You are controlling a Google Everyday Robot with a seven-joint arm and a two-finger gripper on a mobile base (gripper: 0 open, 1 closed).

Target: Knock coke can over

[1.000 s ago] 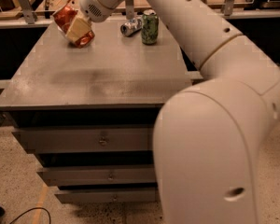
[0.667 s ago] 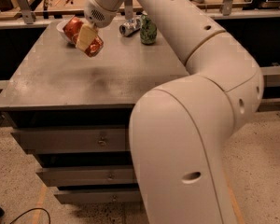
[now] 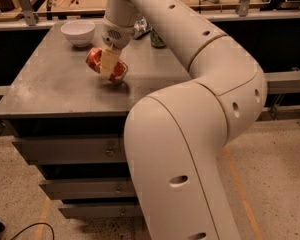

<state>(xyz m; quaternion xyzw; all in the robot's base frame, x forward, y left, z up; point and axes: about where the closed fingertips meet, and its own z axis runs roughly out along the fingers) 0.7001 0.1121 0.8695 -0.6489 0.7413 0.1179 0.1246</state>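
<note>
In the camera view, the pincer (image 3: 109,68) is clasping the coke can (image 3: 93,59), a glossy red cylinder tilting over the middle of the dull grey desk (image 3: 50,89), one flat cream finger (image 3: 107,64) lying across its side. A round white bowl (image 3: 78,32) is sitting near the back left corner, while the smooth, thick cream arm (image 3: 190,134) is arching across the right side, hiding most of a green can (image 3: 157,39) toward the back.
</note>
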